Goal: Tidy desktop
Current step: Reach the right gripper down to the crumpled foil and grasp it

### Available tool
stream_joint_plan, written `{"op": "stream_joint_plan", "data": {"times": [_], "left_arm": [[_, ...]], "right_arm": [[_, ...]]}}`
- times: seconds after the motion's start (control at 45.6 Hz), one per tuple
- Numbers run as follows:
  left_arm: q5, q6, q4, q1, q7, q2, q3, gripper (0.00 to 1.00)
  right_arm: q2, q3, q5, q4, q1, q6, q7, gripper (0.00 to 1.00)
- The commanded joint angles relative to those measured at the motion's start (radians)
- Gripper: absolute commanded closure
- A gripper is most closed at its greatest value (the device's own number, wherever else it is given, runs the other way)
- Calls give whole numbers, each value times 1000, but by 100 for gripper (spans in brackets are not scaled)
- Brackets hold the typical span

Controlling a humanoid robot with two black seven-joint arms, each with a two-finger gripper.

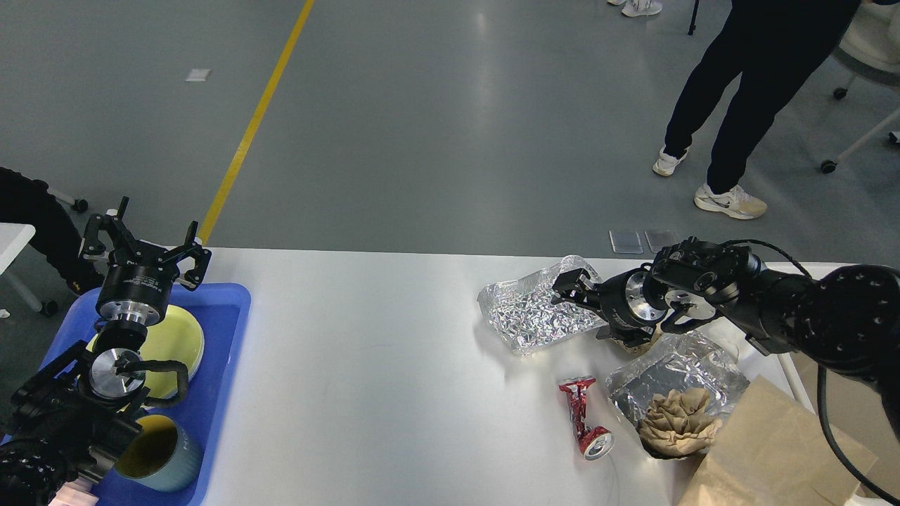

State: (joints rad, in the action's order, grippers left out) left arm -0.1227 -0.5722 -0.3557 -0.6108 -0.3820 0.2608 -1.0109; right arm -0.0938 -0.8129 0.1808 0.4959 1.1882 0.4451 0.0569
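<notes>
The desk (pixel 394 365) is a large, flat, glossy white-grey top with rounded corners and fills the lower part of the head view. All positions below are given relative to it.

Containers:
- A blue tray (pixel 221 351) lies at the left edge of the desk. It holds a yellow plate (pixel 176 344) at its far half and a mug (pixel 158 453) with a yellow interior at its near half.
- A crumpled foil tray (pixel 534 313) lies right of the desk's centre, toward the far edge. Contents, if any, cannot be told.
- A second foil tray (pixel 675 372) lies near the right edge of the desk. A wad of brown paper (pixel 678 422) rests in its near end.

Loose items: a crushed red can (pixel 583 418) lies on the desk just left of the second foil tray. A brown paper bag (pixel 773 457) covers the near right corner of the desk.

End effectors:
- The left end effector (pixel 144 246) hangs above the far end of the blue tray, fingers spread apart, gripping nothing.
- The right end effector (pixel 573 292) is at the right rim of the first foil tray. Its fingers are dark and seen end-on; it is open.
</notes>
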Motion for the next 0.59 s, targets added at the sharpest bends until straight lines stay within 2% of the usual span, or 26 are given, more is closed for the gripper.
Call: {"op": "stream_joint_plan", "data": {"times": [0.0,0.285,0.438,0.57], "left_arm": [[0,0,1,0,0,0,0,3],[0,0,0,0,0,0,0,3],[0,0,0,0,0,0,0,3],[0,0,0,0,0,0,0,3]], "right_arm": [[34,0,0,-54,-48,-28,0,0],[66,37,2,-65,-131,-164,1,0],[69,52,22,-65,-163,-243,3,21],[69,52,49,-63,-173,-253,3,58]]}}
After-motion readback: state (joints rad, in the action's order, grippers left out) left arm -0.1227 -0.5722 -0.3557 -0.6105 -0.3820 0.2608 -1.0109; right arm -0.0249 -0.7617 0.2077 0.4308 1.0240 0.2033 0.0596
